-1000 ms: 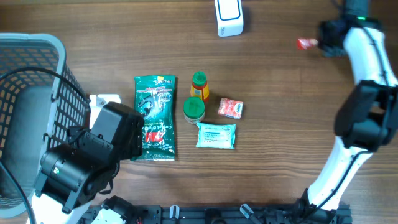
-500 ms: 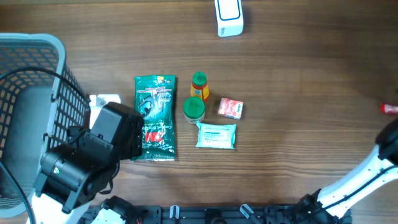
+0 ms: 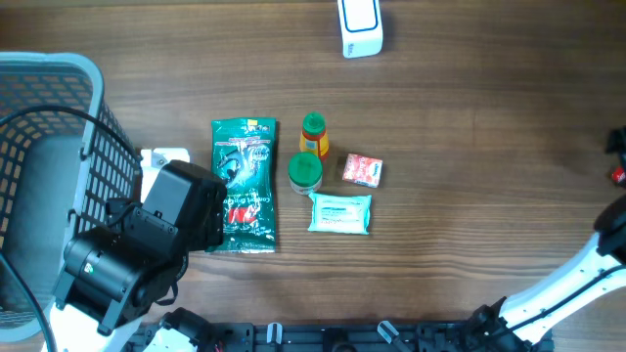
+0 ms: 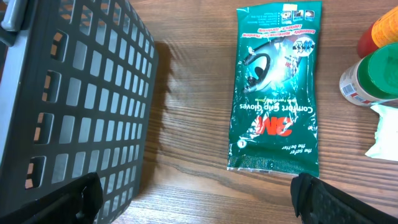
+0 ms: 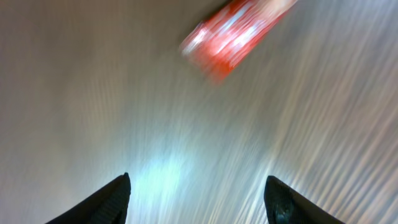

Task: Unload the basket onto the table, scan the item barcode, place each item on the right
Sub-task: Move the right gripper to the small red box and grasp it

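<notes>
A small red item (image 3: pixel 618 176) shows at the far right edge of the table; in the right wrist view it is a blurred red streak (image 5: pixel 236 34) well beyond the fingertips. My right gripper (image 5: pixel 198 180) is open with nothing between its fingers. The white scanner (image 3: pixel 359 26) stands at the back middle of the table. My left gripper (image 4: pixel 199 205) is open wide high above the wood, between the basket (image 4: pixel 74 93) and a green glove pack (image 4: pixel 277 87), holding nothing.
The middle of the table holds the green glove pack (image 3: pixel 245 184), a green-lidded jar (image 3: pixel 305 171), an orange bottle (image 3: pixel 313 134), a red-and-white packet (image 3: pixel 362 170) and a teal wipes pack (image 3: pixel 340 212). A grey basket (image 3: pixel 39 68) fills the left side.
The right arm swung from the back right of the table to the table's right edge. Its gripper went from shut on the red item to open, and the item is loose. The left arm stayed still.
</notes>
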Motion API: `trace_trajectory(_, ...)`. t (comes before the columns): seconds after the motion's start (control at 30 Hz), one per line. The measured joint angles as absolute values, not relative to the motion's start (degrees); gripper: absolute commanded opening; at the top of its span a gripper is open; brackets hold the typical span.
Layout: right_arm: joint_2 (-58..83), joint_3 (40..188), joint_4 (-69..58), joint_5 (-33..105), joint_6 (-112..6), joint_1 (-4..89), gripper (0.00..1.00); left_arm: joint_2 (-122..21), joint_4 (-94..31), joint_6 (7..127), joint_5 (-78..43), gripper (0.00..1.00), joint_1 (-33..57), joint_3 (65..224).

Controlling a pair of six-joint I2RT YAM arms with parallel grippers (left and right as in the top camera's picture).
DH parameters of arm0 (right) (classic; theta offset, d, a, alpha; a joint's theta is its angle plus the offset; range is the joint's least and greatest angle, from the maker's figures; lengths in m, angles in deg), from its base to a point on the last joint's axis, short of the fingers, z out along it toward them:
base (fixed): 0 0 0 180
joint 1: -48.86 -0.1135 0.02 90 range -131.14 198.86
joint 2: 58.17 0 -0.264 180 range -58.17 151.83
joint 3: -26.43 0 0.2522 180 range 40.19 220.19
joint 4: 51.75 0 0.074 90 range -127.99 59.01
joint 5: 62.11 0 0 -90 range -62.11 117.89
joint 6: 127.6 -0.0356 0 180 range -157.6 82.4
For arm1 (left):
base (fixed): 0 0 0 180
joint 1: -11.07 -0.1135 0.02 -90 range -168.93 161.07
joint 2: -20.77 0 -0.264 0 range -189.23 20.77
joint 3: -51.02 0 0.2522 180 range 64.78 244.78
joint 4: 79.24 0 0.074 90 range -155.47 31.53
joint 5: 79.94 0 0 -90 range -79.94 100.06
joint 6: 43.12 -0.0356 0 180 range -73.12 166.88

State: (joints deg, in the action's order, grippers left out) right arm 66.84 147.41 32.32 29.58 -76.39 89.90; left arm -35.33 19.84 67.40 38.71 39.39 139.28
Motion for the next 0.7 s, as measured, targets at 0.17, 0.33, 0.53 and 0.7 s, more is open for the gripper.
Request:
trace_trajectory(0.17, 63.5, 147.4, 37.9, 39.7, -67.6, 78.0, 0.69, -35.3, 19.8, 67.4, 38.7, 1.0, 39.4, 139.3)
trace_trajectory(0.33, 63.4, 145.6, 38.7, 45.0, -54.4, 63.5, 0.79, -35.3, 19.8, 67.4, 38.7, 1.0, 39.4, 139.3)
trace_trajectory(0.53, 63.4, 138.1, 35.1, 52.3, -36.8, 47.5, 0.82, -35.3, 19.8, 67.4, 38.7, 1.0, 39.4, 139.3)
trace_trajectory(0.7, 63.4, 129.0, 22.3, 53.5, -35.7, 38.9, 0.76, -35.3, 19.8, 67.4, 38.7, 1.0, 39.4, 139.3)
